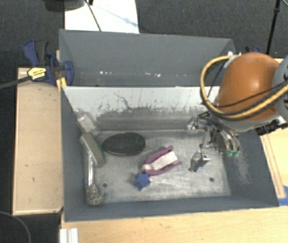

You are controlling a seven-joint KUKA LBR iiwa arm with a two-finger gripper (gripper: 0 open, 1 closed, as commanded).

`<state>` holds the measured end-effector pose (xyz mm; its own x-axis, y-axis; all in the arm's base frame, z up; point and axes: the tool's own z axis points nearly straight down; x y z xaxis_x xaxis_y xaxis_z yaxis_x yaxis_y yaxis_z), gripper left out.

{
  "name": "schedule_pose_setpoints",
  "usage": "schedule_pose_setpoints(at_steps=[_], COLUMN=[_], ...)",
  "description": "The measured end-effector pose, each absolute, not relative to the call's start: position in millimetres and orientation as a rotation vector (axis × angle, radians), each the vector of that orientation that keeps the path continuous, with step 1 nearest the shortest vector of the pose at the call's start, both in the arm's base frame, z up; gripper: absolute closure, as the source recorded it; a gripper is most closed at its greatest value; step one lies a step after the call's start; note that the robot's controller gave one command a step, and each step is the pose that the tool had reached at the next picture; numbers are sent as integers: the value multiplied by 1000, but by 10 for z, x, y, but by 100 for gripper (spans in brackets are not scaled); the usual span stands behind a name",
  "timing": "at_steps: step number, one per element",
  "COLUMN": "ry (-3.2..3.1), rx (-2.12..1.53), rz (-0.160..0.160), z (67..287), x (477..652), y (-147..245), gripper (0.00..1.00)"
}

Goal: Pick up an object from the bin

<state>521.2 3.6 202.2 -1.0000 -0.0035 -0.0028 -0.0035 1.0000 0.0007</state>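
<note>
Robot's metal gripper (200, 162) low over bare floor near the grey metal bin's (245, 186) right wall, spread or pressed together cannot be told, pink-and-white plastic piece (160, 161) just left of it, mid-floor, small blue scrap (141, 180) towards the front edge.

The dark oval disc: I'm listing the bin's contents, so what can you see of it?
The dark oval disc is flat and charcoal black, with a faintly textured top, perhaps rubber or plastic. It lies flat on the bin floor, left of centre, near the back wall. A grey bar lies close on its left; I cannot tell whether they touch. The gripper is away to its right.
</note>
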Motion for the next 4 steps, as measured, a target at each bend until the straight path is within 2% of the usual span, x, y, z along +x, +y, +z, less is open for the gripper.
schedule_pose_setpoints(at_steps=[1, 2, 3, 4], ry=[3099, 3102, 3099, 3107], rx=[-469, -468, -487, -423], rz=[0, 0, 1, -4], z=[927, 904, 1250, 739], x=[5274, 5268, 5246, 5359], y=[243, 240, 312, 504], gripper=[0, 100, 100, 100])
